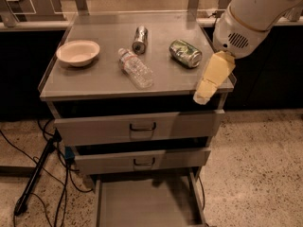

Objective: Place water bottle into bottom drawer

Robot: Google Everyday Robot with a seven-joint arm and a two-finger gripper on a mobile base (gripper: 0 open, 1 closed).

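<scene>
Pale-yellow gripper [203, 94] at right front corner of cabinet top [94, 82], holding nothing; how far open, cannot tell. Left of it, a little farther back: water bottle [136, 68], lying on its side. Below-left of it: bottom drawer [142, 202], pulled open.

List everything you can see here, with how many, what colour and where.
Cabinet: one, grey, centre.
Bowl: one, cream, cabinet top, left.
Bottle: one, clear with a white cap, lying on the top, middle.
Silver can: one, lying on the top, behind the bottle.
Green can: one, lying on the top, right.
Upper drawers: two, grey with dark handles, below the top.
Bottom drawer: one, grey, pulled out at floor level.
Cables: several, black, on the floor at left.
Arm: one, white, upper right.
Pincer: one, pale yellow, at the cabinet's front right corner.
</scene>
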